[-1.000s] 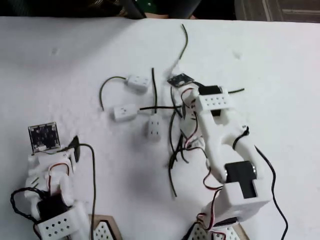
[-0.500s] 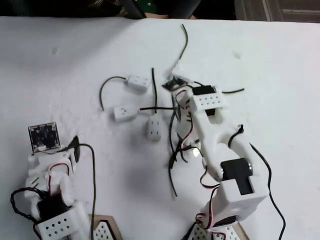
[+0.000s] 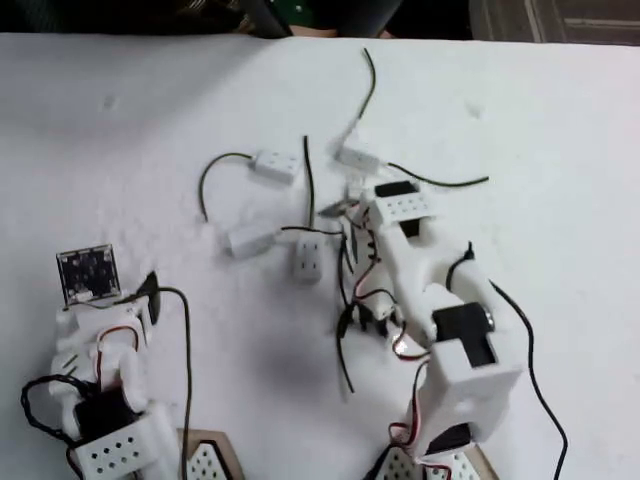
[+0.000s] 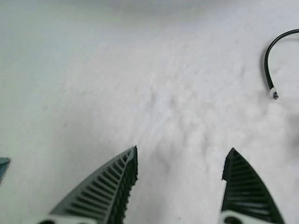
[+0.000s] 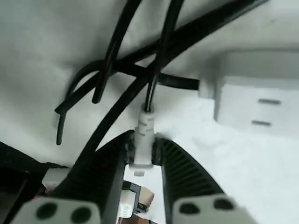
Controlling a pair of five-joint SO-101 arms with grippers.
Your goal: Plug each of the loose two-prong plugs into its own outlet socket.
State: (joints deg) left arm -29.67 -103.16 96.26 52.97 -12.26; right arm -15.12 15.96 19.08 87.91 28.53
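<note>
Four white outlet sockets lie mid-table: one [image 3: 275,165] behind the right gripper, one left of that, one [image 3: 252,240] to its left front, one [image 3: 308,257] nearest the right arm. My right gripper [image 5: 144,138] is shut on a small white two-prong plug [image 5: 143,127] with a black cord, close to a socket [image 5: 254,105] whose slots face it. In the high view the right gripper [image 3: 338,211] sits just right of the sockets. The socket with cords at both ends lies behind it on the table. My left gripper [image 4: 180,163] is open over bare table at the front left [image 3: 150,288].
Several black cords [image 3: 345,300] tangle beside the right arm and cross in the right wrist view [image 5: 140,70]. A cord end [image 4: 273,93] lies near the left gripper. The table's left and far right have free room.
The right arm has swung left and drawn nearer, bringing its gripper closer to the sockets and uncovering the socket behind it. The front-left socket shifted slightly nearer. The left arm has stayed still.
</note>
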